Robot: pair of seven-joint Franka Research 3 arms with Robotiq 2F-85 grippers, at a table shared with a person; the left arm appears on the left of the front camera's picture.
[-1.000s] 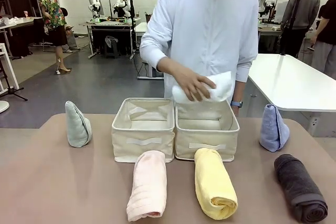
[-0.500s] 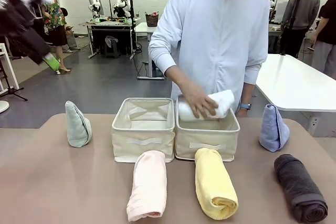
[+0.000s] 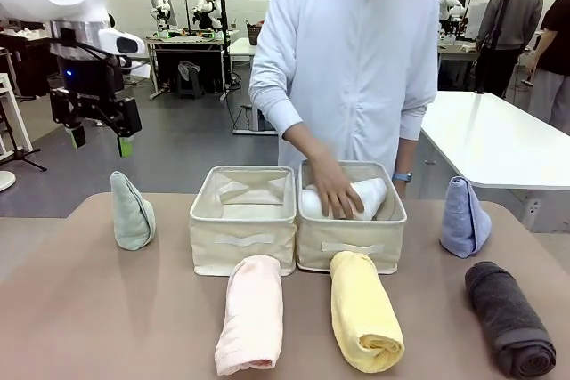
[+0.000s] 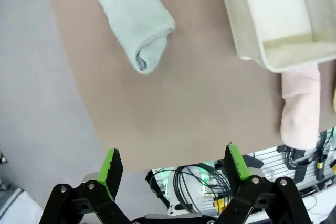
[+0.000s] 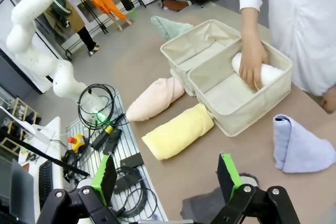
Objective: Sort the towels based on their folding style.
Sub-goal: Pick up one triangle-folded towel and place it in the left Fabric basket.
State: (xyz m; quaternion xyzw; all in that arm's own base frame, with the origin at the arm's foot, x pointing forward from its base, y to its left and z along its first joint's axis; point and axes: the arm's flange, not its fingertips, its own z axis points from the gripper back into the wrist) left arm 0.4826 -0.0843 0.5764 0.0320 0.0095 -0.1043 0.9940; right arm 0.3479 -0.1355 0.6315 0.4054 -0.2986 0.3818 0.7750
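The white rolled terry towel [image 3: 367,195] lies in the right-hand beige fabric bin [image 3: 352,254] at centre frame, its middle hidden under the person's hand [image 3: 335,191]. The left gripper [image 3: 101,140], upper left of the front view, and the right gripper [image 5: 168,162], bottom of its wrist view, both stand wide apart with nothing held. Along the lower frame lie the pale pink terry roll [image 3: 251,313], yellow terry roll [image 3: 363,311] and dark grey terry roll [image 3: 508,316]; the sage-green terry cone [image 3: 132,211] stands at left and the light-blue terry cone [image 3: 464,217] at right.

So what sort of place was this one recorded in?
Probably a robotics lab or workshop: coiled cables on a metal rack and a keyboard beside the brown table, plus a white worktable across an open grey floor.
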